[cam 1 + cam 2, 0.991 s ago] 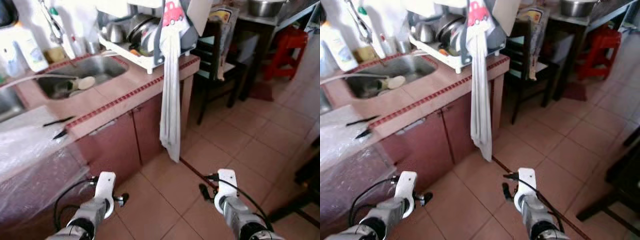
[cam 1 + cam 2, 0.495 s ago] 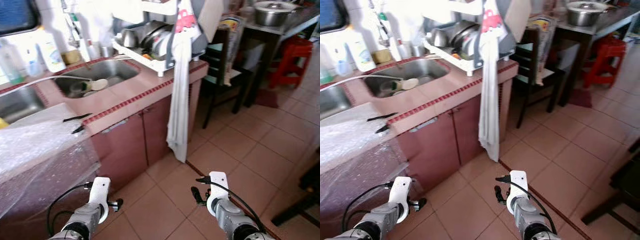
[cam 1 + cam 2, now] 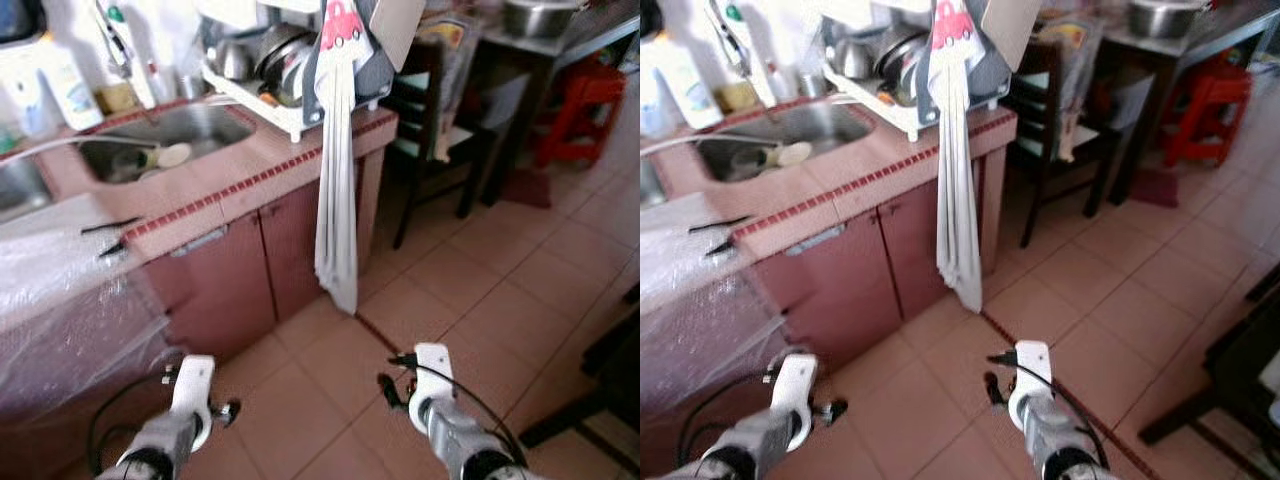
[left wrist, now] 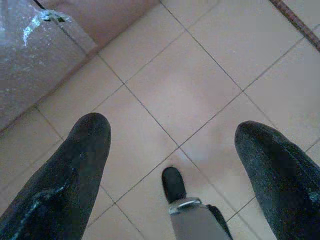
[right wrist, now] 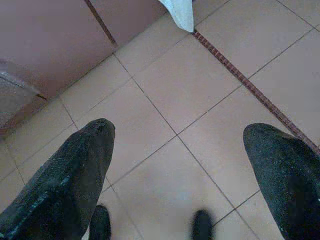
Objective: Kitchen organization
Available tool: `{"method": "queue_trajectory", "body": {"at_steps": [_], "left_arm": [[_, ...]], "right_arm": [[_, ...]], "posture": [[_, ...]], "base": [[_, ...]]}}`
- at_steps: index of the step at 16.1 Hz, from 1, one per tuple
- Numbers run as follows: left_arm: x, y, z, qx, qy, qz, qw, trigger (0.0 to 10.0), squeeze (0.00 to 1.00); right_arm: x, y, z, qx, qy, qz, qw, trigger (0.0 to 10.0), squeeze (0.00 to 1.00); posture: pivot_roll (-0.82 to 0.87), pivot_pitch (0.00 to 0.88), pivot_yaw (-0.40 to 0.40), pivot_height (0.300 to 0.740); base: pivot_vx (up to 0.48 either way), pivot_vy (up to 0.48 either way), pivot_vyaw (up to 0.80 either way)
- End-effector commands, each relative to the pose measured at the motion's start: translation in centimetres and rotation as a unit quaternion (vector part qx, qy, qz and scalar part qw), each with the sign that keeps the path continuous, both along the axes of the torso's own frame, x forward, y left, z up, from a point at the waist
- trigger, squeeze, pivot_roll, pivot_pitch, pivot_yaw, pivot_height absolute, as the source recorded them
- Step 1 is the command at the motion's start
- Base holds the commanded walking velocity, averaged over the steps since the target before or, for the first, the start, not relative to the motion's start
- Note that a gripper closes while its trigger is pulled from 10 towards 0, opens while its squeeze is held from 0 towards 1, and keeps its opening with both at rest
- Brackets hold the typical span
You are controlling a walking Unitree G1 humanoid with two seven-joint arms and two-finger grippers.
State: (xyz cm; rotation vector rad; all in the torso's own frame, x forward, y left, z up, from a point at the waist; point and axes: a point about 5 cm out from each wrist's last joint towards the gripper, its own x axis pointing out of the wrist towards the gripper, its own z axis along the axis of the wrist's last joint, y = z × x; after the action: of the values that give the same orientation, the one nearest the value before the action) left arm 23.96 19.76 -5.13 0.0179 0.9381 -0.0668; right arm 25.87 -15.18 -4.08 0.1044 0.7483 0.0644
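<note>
The job looked like it had hardly begun. The left tool (image 4: 172, 150) and the right tool (image 5: 177, 165) both hung low over the tiled floor (image 3: 470, 290), and each had its two black fingers spread wide apart with nothing between them. The things to tidy were up on the bench (image 3: 230, 175), well apart from both tools. There was a sink (image 3: 160, 135) with a pale round thing (image 3: 172, 154) in it, maybe a spoon or a sponge, but it was too blurry to tell. Beside the sink stood a white dish rack (image 3: 290, 75) full of bowls and pots. A long white towel (image 3: 335, 215) hung down from the rack end of the bench, over the corner, almost to the floor. Some thin dark things (image 3: 110, 232), maybe knives, lay on the bench just beside a sheet of clear plastic wrap (image 3: 60, 300) that spilled down over the red cupboard doors (image 3: 240, 285). Bottles (image 3: 60, 80) stood at the back by the tap, but they were washed out by bright light. A dark chair (image 3: 430, 140) and a red stool (image 3: 585, 105) stood farther off. The far left of the bench was cut off, so I could not tell what else waited there. I think nothing had been sorted yet, and nearly all the work was left.
</note>
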Motion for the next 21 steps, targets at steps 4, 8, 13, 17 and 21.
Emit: {"method": "queue_trajectory", "body": {"at_steps": [4, 8, 13, 17, 21], "left_arm": [[0.9, 0.2, 0.6, 0.021, -0.022, 0.012, 0.999, 10.0, 0.00], [0.8, -0.1, 0.5, 0.024, -0.014, 0.002, 1.000, 10.0, 0.00], [0.8, -0.4, 0.4, 0.013, -0.013, 0.002, 1.000, 10.0, 0.00], [0.3, -0.3, 0.1, 0.017, -0.001, -0.002, 1.000, 10.0, 0.00], [0.3, -0.3, 0.1, 0.018, -0.001, -0.001, 1.000, 10.0, 0.00]], "right_arm": [[0.1, -1.3, 0.2, -0.011, -0.003, -0.018, 1.000, 10.0, 0.00], [0.5, -1.4, 0.6, -0.035, -0.020, 0.006, 0.999, 10.0, 0.00], [0.2, -1.9, 0.3, -0.030, -0.011, -0.015, 0.999, 10.0, 0.00], [-0.7, -2.4, -0.4, -0.032, 0.008, -0.023, 0.999, 10.0, 0.00], [-1.9, -3.2, -1.2, -0.027, 0.034, -0.049, 0.998, 10.0, 0.00]], "posture": [[-0.13, 0.000, 0.045, 0.740], [-0.13, 0.000, 0.037, 0.740], [-0.13, 0.000, 0.030, 0.740], [-0.13, 0.000, 0.032, 0.740], [-0.13, 0.000, 0.033, 0.740]], "base": [[0.000, 0.000, 0.00], [0.000, 0.000, 0.00], [0.000, 0.000, -0.45], [0.000, 0.000, -0.40], [0.000, 0.000, 0.00]]}}
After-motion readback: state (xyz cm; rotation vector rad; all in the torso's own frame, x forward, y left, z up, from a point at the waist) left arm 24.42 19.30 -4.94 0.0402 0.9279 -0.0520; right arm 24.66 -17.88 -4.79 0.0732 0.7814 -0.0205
